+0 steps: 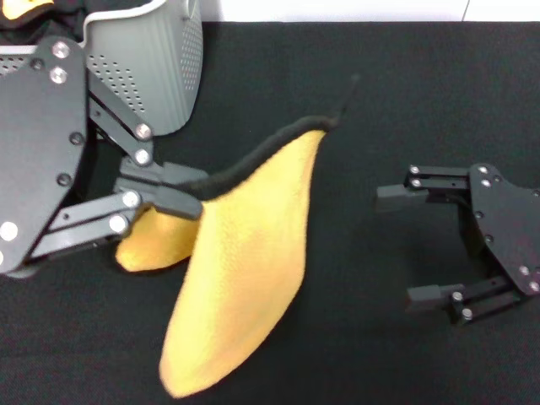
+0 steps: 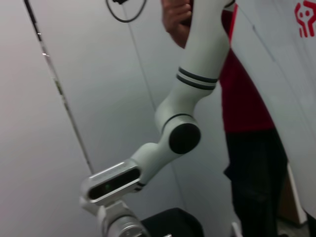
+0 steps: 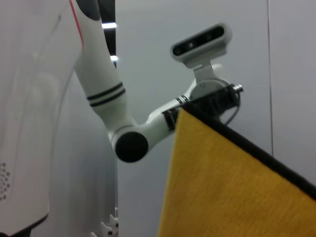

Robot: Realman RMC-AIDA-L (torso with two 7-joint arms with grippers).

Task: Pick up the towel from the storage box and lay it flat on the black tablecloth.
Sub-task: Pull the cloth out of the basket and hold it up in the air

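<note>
My left gripper [image 1: 184, 196] is shut on the black-edged upper border of the yellow-orange towel [image 1: 249, 270] and holds it up over the black tablecloth [image 1: 380, 101]. The towel hangs in a long fold, with one corner [image 1: 325, 126] stretched toward the middle and the lower end near the front edge. The light grey storage box [image 1: 156, 59] stands behind the left gripper at the far left. My right gripper [image 1: 407, 246] is open and empty, to the right of the towel and apart from it. The right wrist view shows the towel [image 3: 232, 187] hanging from the left gripper [image 3: 207, 104].
The left wrist view shows my right arm [image 2: 183, 138] and a person in a red shirt [image 2: 247, 98] beside a white wall. Something black and yellow [image 1: 25, 10] lies inside the box. Bare tablecloth lies between the towel and the right gripper.
</note>
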